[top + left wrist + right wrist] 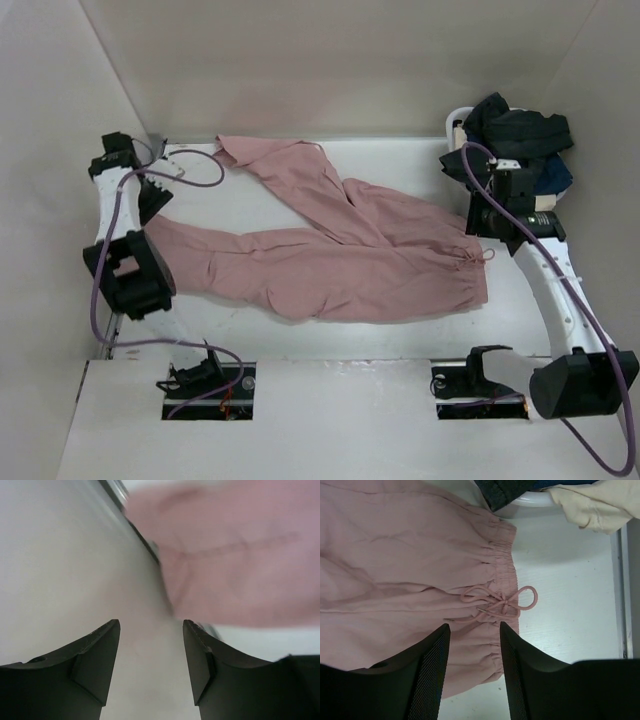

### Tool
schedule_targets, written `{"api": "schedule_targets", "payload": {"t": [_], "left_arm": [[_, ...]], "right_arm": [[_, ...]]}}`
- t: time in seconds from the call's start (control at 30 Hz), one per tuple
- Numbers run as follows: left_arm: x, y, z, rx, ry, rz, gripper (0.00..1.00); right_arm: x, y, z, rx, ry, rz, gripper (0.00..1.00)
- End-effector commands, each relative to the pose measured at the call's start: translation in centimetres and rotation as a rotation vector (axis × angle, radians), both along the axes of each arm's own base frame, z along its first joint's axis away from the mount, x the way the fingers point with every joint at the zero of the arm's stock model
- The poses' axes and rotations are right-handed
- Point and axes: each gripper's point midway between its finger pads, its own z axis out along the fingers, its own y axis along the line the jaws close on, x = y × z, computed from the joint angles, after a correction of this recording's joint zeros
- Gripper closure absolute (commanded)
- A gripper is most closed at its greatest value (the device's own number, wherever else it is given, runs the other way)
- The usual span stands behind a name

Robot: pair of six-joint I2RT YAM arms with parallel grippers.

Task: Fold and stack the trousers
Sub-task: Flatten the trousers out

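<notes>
The dusty-pink trousers (340, 250) lie spread flat on the white table. The gathered waist is at the right; one leg runs to the back left, the other to the left. My left gripper (150, 205) hovers at the left leg's end. In the left wrist view it (151, 622) is open with nothing between the fingers, and blurred pink cloth (235, 555) lies beyond. My right gripper (478, 228) hangs over the waistband. In the right wrist view it (474, 625) stands open above the elastic waist (502, 565), close to the tied drawstring (502, 602).
A white basket (530, 500) at the back right holds black and navy garments (520, 135) and a cream cloth (590, 505). Pale walls close in the table at the left, back and right. Both arm bases sit at the near edge.
</notes>
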Motion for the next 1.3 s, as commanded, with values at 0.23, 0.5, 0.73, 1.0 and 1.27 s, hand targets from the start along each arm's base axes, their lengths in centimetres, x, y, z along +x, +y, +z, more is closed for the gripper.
{"api": "schedule_targets", "payload": {"t": [0.23, 0.5, 0.73, 1.0, 1.27], "left_arm": [[-0.4, -1.4, -5.9, -0.544, -0.168, 0.432, 0.48], [-2.2, -0.8, -12.3, -0.5, -0.045, 0.526, 0.48], [-5.9, -1.3, -12.9, -0.467, 0.025, 0.535, 0.98], [-13.4, 4.8, -7.7, -0.231, 0.0, 0.652, 0.99], [-9.9, 1.8, -3.0, -0.368, -0.132, 0.637, 0.88]], "right_arm": [[-2.6, 1.5, -4.6, 0.041, 0.143, 0.008, 0.34], [-9.9, 3.2, -5.9, 0.2, 0.279, -0.137, 0.2], [-12.1, 9.1, -8.2, 0.575, 0.27, -0.3, 0.25], [-13.2, 6.7, -12.0, 0.476, 0.23, -0.562, 0.22], [-10.5, 1.8, -14.4, 0.447, 0.125, -0.801, 0.23]]}}
